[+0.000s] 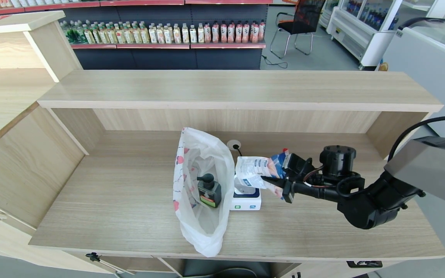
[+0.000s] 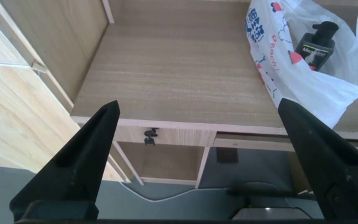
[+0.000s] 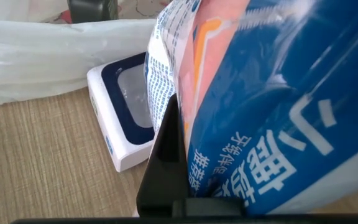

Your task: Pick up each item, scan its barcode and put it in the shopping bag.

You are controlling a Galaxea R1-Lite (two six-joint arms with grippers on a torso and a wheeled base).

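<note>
Blue-and-white snack packet [image 1: 259, 170] sits clamped in the right gripper [image 1: 272, 174], whose jaws are closed on its crinkled end; one black finger [image 3: 166, 168] presses flat against the printed film. Straight below the jaws and the packet's free end stands the white barcode scanner [image 1: 245, 200] with its dark blue top, resting on the wooden counter [image 1: 110, 208]. Just beyond the packet's tip, away from the jaws, the white shopping bag [image 1: 191, 231] lies open, touching the scanner's side, with a dark pump bottle [image 1: 209, 191] upright inside it. The left gripper [image 2: 199, 109] hangs off the counter's front edge, jaws spread wide with nothing between them, the bag well ahead of them.
</note>
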